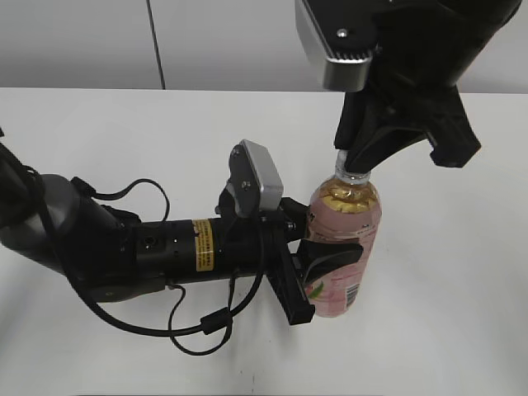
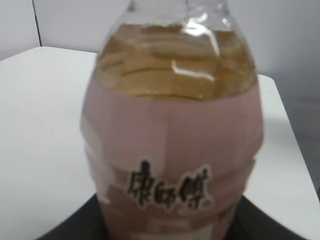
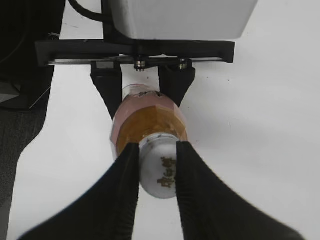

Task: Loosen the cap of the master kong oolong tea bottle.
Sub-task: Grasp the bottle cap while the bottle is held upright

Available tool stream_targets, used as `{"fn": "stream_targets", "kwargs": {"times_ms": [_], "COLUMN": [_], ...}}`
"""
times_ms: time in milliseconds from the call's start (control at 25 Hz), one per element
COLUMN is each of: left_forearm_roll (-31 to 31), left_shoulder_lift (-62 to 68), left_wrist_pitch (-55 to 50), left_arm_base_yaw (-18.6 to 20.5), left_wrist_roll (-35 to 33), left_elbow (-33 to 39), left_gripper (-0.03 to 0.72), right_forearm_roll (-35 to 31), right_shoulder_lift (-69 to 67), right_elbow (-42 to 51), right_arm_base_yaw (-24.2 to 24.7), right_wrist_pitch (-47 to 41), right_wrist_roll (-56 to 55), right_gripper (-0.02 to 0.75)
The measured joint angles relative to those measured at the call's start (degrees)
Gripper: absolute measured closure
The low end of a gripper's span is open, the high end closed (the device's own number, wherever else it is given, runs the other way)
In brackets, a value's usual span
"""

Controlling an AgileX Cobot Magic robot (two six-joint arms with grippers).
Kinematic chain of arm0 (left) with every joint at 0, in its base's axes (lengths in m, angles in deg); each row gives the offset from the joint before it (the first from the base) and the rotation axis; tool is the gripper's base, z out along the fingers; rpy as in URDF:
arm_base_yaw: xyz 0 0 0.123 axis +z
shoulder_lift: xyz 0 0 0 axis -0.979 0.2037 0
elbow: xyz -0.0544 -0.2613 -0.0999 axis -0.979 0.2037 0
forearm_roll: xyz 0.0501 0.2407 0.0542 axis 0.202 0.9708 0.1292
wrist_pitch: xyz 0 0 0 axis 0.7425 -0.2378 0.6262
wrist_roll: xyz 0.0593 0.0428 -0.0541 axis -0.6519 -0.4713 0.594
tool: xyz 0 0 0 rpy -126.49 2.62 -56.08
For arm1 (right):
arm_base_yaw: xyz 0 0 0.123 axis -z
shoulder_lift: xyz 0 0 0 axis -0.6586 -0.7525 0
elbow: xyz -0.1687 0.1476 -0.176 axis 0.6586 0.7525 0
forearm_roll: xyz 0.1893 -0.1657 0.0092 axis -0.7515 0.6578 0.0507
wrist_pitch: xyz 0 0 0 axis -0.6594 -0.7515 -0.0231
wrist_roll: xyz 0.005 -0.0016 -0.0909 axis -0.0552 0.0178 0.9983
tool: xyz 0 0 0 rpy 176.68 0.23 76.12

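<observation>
White ribbed plastic cap sits pinched between the right gripper fingers. Left gripper clamps the clear pink-labelled tea bottle upright on the white table.

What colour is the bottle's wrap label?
Pink, on the master kong oolong tea bottle; clearest in the left wrist view.

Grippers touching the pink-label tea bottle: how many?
2. Left gripper clamps the clear plastic pink-label bottle at its body; right gripper pinches the white ribbed cap on top.

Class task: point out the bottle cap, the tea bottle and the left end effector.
cap [image 3: 159,174], right wrist view, its white top.
tea bottle [image 1: 346,216], exterior view, its amber shoulder.
left end effector [image 1: 318,247], exterior view, between its fingertips.
</observation>
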Motion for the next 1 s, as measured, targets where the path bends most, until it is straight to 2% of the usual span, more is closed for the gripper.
{"fn": "stream_targets", "kwargs": {"times_ms": [120, 280, 480, 640, 800, 1000], "left_forearm_roll": [0.1, 0.6, 0.7, 0.7, 0.8, 0.8], "left_shoulder_lift": [0.0, 0.0, 0.0, 0.0, 0.0, 0.0], "left_wrist_pitch": [0.0, 0.1, 0.1, 0.1, 0.1, 0.1], "left_arm_base_yaw": [0.0, 0.0, 0.0, 0.0, 0.0, 0.0], "left_wrist_roll": [0.0, -0.2, -0.3, -0.4, -0.4, -0.4], "left_elbow": [0.0, 0.0, 0.0, 0.0, 0.0, 0.0], "left_gripper": [0.412, 0.412, 0.412, 0.412, 0.412, 0.412], "right_forearm_roll": [-1.1, -3.7, -4.6, -4.9, -0.6, 3.4], "right_shoulder_lift": [0.0, 0.0, 0.0, 0.0, 0.0, 0.0], "right_elbow": [0.0, 0.0, -2.8, -8.4, -10.2, -6.9], "right_arm_base_yaw": [0.0, 0.0, 0.0, 0.0, 0.0, 0.0], "right_wrist_pitch": [0.0, 0.0, 0.0, 0.0, 0.0, 0.0], "right_wrist_roll": [-2.2, -9.7, -29.0, -50.8, -72.0, -81.6], "right_gripper": [0.513, 0.406, 0.272, 0.242, 0.239, 0.239]}}
